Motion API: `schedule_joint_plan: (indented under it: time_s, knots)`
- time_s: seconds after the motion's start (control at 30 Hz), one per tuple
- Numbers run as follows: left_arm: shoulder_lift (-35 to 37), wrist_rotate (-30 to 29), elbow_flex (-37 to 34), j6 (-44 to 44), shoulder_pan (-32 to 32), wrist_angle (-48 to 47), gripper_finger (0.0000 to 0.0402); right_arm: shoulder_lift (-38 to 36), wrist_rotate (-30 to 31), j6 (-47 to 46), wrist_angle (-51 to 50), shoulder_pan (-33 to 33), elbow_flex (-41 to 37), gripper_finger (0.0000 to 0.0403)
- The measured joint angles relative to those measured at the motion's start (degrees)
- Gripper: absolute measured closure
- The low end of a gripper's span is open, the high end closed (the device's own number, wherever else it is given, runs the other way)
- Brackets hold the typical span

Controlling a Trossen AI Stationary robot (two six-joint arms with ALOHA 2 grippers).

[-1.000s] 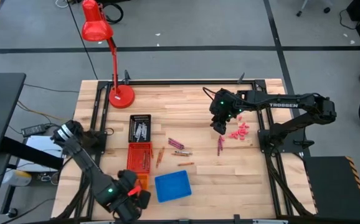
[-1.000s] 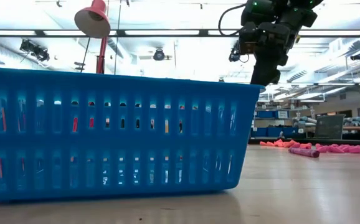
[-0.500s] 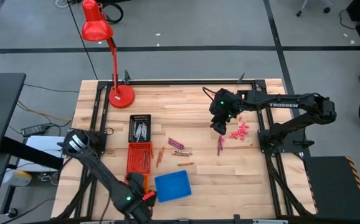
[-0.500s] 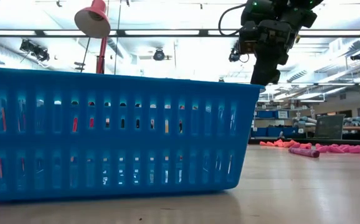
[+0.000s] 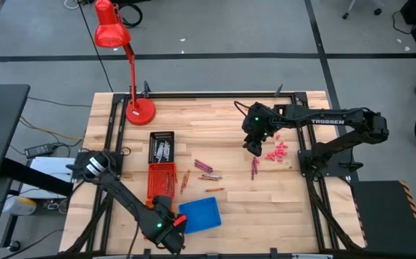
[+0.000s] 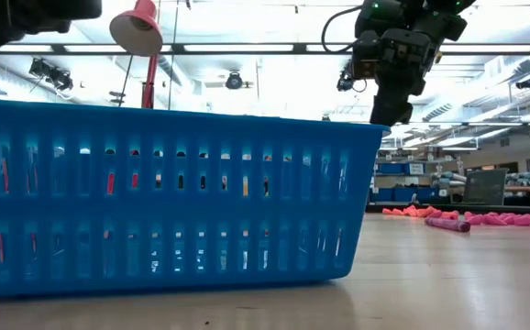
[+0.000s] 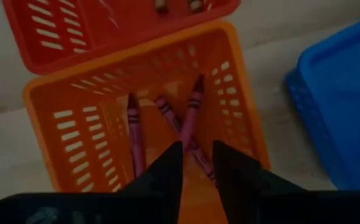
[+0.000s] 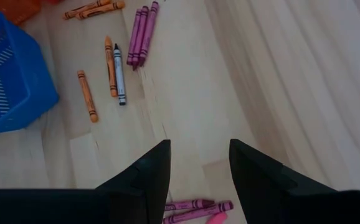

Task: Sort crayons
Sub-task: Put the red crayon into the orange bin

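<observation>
Three magenta crayons (image 7: 187,118) in orange basket (image 7: 74,118): two crossed, one parallel to wall.

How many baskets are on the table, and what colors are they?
4: a black basket nearest the lamp base, a red basket next below it, an orange basket under the left gripper, and a blue basket beside it.

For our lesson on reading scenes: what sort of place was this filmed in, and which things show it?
Probably a robotics lab or workshop. A framed wooden table carries two robot arms, ceiling strip lights run overhead, and shelves of blue bins stand in the room beyond.
</observation>
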State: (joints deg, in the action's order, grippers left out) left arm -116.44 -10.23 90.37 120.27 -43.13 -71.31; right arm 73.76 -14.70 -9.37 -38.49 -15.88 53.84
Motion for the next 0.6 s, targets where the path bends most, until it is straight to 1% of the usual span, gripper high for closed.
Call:
schedule_joint_plan:
  time_s: [0.17,0.37,0.47,0.6]
  knots:
    - [0.76,-0.03,-0.04,-0.11,0.17,1.72,0.0275,0.0,0.0,0.07,-0.15,0.0,0.0,0.0236]
    - [6.86,0.2,-0.02,-5.09,1.88,6.56,0.0268,0.0,0.0,0.09,-0.93,-0.04,0.0,0.0236]
    - [10.79,0.31,0.04,-10.32,3.99,7.2,0.0267,0.0,0.0,0.1,-2.83,-0.04,0.0,0.0236]
    - [14.39,0.6,0.03,-19.97,8.61,7.97,0.0267,0.17,1.18,-0.06,-5.96,-0.04,0.0,0.0236]
